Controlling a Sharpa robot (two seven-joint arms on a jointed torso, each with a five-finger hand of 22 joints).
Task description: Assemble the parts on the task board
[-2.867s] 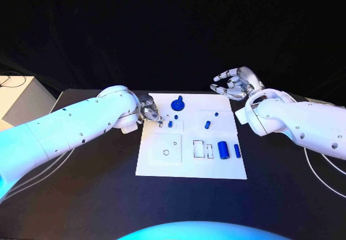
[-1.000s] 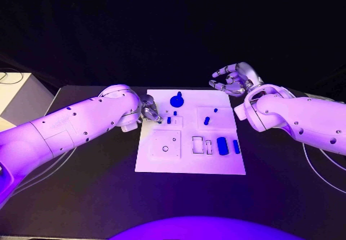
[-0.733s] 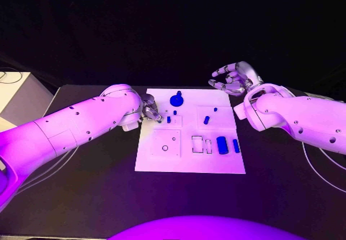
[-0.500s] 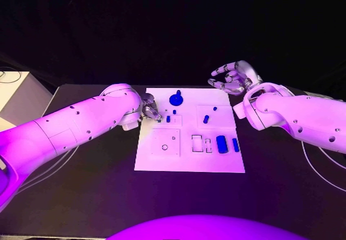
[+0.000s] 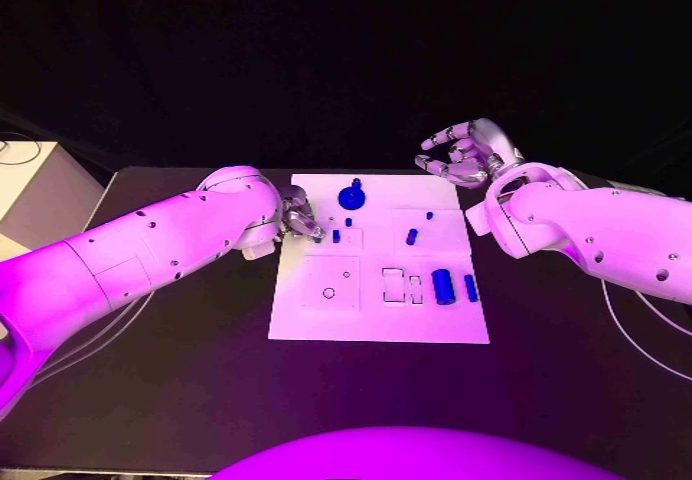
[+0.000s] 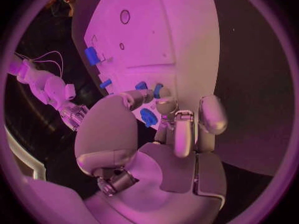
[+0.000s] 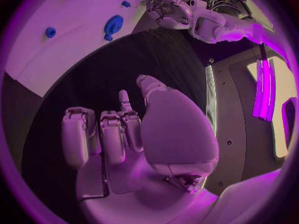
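1. Head view: the task board (image 5: 378,320), a white plate with shallow recesses, lies mid-surface on the black surface (image 5: 188,380). On it, a round blue part (image 5: 353,197) near the far edge, small blue parts (image 5: 411,237) in the middle, and two longer blue parts (image 5: 444,286) side by side toward the right edge.
2. Head view: left robot hand (image 5: 302,222) sits at the board's left edge by a small blue part (image 5: 336,237); cannot tell whether it grips it. Right robot hand (image 5: 464,158) hovers beyond the board's far right corner, fingers curled in, nothing held.
3. Head view: bare dark surface lies on both sides of the board and in front of it.
4. Left wrist view: left robot hand (image 6: 163,115) has fingertips on the board among small blue parts (image 6: 148,117); grip unclear.
5. Right wrist view: right robot hand (image 7: 134,129) hangs over dark surface, fingers curled, well apart from the board edge (image 7: 37,74).
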